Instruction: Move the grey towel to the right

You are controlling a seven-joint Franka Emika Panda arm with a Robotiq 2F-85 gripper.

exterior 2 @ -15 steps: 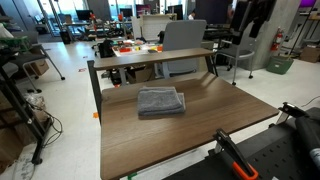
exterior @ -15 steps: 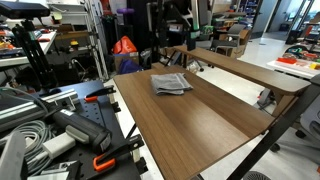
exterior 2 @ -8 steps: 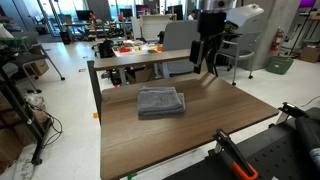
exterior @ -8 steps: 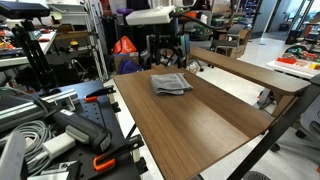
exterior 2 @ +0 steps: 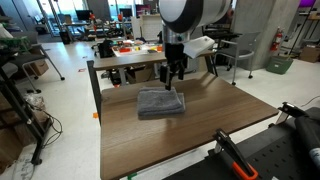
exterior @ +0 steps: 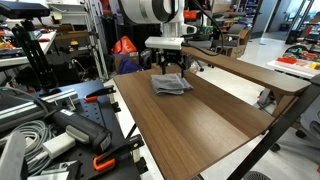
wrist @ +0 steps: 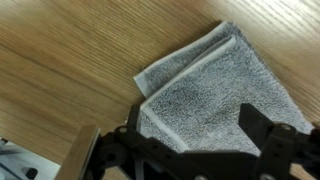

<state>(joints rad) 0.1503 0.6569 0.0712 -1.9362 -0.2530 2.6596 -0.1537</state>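
Hovering: end effector (exterior: 171,70) hangs directly over the grey towel (exterior: 171,84), close above it in both exterior views. Whether it touches the cloth cannot be told.
End effector state: fingers spread wide and holding nothing. In the wrist view the end effector (wrist: 190,125) has one finger at the cloth's left edge and the other over the cloth.
Towel location: grey towel (exterior 2: 160,102) lies flat and folded on the bench (exterior 2: 175,140), toward one end of the top and well apart from the long edges.
Towel detail: in the wrist view the grey towel (wrist: 215,95) shows stacked layers with slightly offset edges, one corner pointing out over bare wood.
Step in hand (judgement): lowering for the grasp; the move to the right is not yet begun.
Risk 1: pinching only the top layer. The fold would open and the lower layers would drag or be left behind.
Risk 2: descending too far. The fingertips would press into the bench before closing, since the cloth is thin.
Risk 3: closing too high. The soft pile would slip out and the end effector would come away empty.
Risk 4: carrying too low. A trailing edge would catch on the wood and bunch the cloth up.
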